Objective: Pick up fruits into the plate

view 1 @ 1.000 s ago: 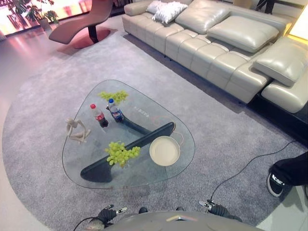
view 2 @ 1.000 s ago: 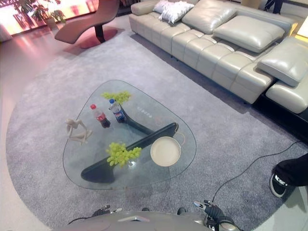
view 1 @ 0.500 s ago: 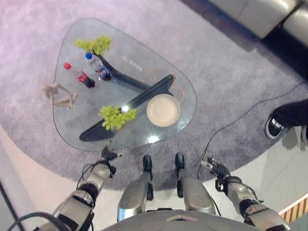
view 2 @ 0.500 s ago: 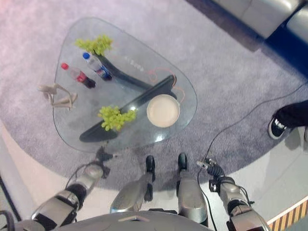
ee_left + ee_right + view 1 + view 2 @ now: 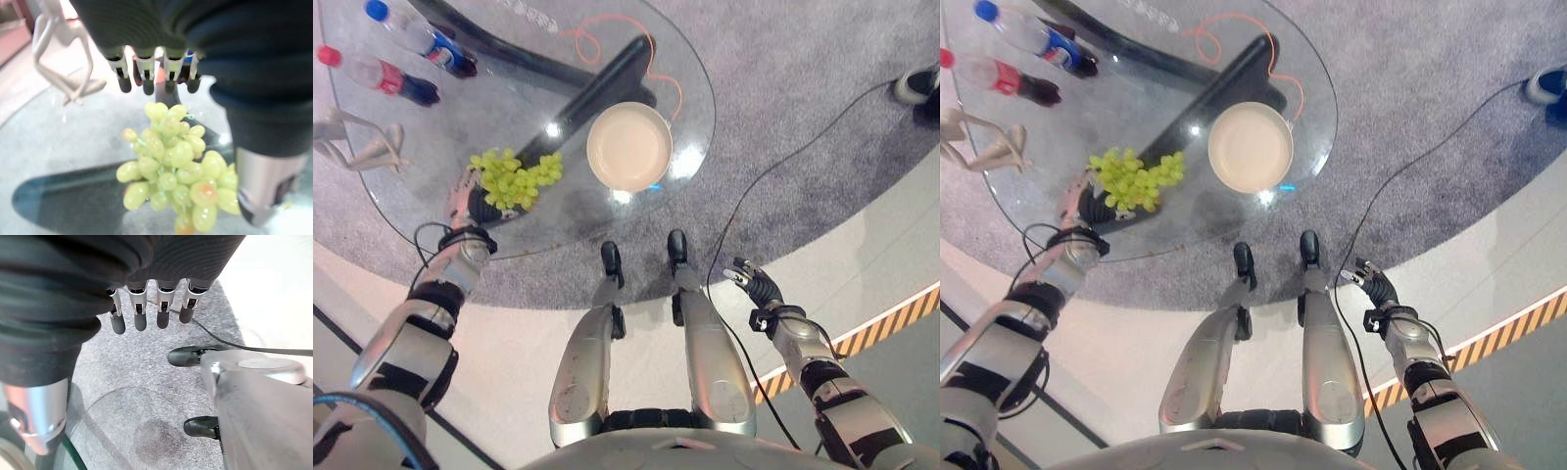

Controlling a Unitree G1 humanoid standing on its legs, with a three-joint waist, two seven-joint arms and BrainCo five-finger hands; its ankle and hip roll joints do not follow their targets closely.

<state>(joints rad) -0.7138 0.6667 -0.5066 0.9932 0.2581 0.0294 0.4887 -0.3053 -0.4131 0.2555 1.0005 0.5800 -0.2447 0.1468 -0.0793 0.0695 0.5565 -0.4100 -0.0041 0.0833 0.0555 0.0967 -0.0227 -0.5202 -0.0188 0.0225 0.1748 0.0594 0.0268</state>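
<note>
— What sits where on the glass table [image 5: 690,117]?
— Grapes [image 5: 514,178] left of the plate [image 5: 628,147]. Two bottles [image 5: 386,76] behind them, figurine [image 5: 357,147] far left.
— The hands?
— Left hand [image 5: 462,201] beside the grapes; right hand [image 5: 751,286] off the table.

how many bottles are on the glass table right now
2: a red-capped bottle and a blue-capped bottle, standing side by side at the table's far left; others may lie outside the view.

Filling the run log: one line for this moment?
left hand: open beside green grape bunch | right hand: open, idle | round cream plate: empty
</note>
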